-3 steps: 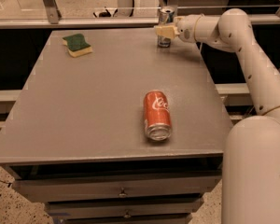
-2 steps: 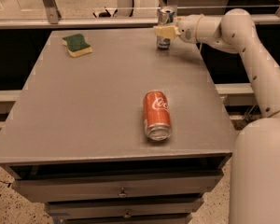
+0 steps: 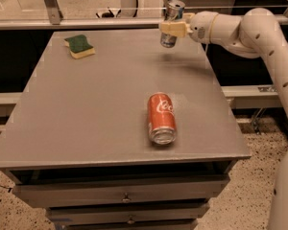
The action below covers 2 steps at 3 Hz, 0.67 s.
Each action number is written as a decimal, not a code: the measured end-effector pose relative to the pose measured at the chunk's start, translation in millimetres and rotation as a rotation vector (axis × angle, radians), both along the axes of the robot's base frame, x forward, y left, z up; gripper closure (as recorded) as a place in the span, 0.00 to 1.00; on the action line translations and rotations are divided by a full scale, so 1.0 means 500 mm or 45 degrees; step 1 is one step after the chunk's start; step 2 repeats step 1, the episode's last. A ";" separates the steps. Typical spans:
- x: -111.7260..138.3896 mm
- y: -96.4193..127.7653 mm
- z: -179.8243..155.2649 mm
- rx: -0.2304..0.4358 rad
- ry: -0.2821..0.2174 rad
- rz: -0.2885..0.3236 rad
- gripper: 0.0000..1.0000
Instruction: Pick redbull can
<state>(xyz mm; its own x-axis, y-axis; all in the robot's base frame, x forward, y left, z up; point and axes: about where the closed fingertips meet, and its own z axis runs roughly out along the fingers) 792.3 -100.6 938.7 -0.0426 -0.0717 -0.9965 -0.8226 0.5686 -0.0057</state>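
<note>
The redbull can [image 3: 168, 39], slim, silver and blue with a shiny top, is at the far right of the grey table [image 3: 86, 119]. My gripper [image 3: 171, 28] reaches in from the right and is shut on the can's middle with its tan fingers [image 3: 175, 29]. The can hangs slightly tilted, a little above the tabletop, with its shadow on the surface below. My white arm [image 3: 240, 30] stretches along the right side of the table.
A red Coca-Cola can [image 3: 162, 117] lies on its side near the table's middle front. A green and yellow sponge [image 3: 79, 46] lies at the far left. A rail and a glass partition run behind the table. Drawers sit under the front edge.
The gripper has raised the redbull can a little off the tabletop and tilted it slightly. The Coca-Cola can and sponge have not moved.
</note>
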 end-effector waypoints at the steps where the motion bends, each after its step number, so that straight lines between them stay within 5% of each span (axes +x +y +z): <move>1: -0.060 -0.011 0.073 0.050 -0.050 0.007 1.00; 2: -0.060 -0.011 0.073 0.050 -0.050 0.007 1.00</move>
